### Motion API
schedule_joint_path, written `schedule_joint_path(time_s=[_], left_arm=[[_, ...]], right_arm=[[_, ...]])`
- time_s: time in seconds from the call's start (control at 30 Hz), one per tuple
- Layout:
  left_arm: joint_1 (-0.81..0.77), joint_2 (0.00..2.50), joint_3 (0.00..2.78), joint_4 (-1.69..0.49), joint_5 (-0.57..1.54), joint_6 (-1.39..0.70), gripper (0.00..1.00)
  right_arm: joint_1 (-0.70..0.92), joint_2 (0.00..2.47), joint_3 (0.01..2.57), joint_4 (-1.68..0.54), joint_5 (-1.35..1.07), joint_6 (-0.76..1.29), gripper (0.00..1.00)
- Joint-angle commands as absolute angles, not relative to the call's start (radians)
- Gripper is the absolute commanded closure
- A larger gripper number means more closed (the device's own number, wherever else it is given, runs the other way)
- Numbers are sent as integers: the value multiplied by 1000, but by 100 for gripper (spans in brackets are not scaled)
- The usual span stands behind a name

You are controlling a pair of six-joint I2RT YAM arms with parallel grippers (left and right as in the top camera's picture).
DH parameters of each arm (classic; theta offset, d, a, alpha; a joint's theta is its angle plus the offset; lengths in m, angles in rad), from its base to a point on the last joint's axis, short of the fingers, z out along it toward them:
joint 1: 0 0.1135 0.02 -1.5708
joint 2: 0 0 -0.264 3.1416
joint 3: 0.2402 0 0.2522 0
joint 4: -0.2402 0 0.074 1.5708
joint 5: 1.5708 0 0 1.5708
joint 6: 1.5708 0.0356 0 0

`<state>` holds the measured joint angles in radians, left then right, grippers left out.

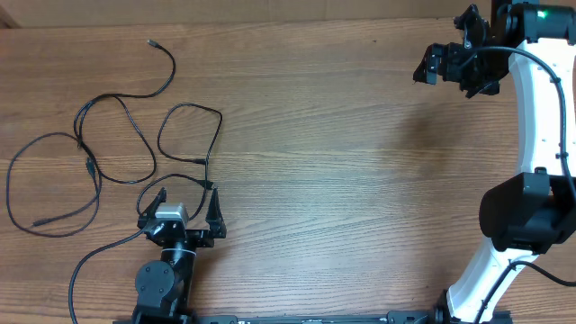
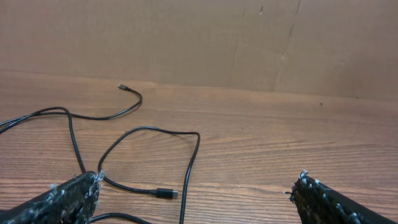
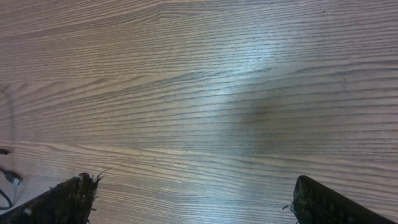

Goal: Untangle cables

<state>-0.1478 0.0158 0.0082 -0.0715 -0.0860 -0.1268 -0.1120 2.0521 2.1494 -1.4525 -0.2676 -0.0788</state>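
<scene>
Left gripper (image 2: 199,179) wide open, empty — cables (image 2: 155,129) just ahead; right gripper (image 3: 193,186) wide open, empty — well apart.

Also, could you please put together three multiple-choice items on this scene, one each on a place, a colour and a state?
1. Seen from overhead, where on the table do the cables lie?
A. left side
B. middle
C. right side
2. What colour are the cables?
A. white
B. black
C. red
3. How do the fingers of the left gripper stand?
A. shut on a cable
B. open, gripping nothing
C. shut and empty
Answers: 1 A, every loop lies on the left side; 2 B, each cord is black; 3 B, the fingers stand wide apart and clamp nothing.
</scene>
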Motion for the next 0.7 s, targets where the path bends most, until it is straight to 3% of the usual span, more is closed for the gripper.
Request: schedule_joint_path(time_s=[0.0, 0.37, 0.67], left_arm=[[-137, 4, 6, -72, -78, -111, 0], [-137, 4, 6, -73, -78, -111, 0], [-137, 4, 6, -73, -78, -111, 0]], right_arm=[[-89, 1957, 2149, -1437, -259, -80, 0], [62, 1744, 2148, -1167, -207, -81, 0], [97, 1621, 2088, -1079, -199, -80, 0]])
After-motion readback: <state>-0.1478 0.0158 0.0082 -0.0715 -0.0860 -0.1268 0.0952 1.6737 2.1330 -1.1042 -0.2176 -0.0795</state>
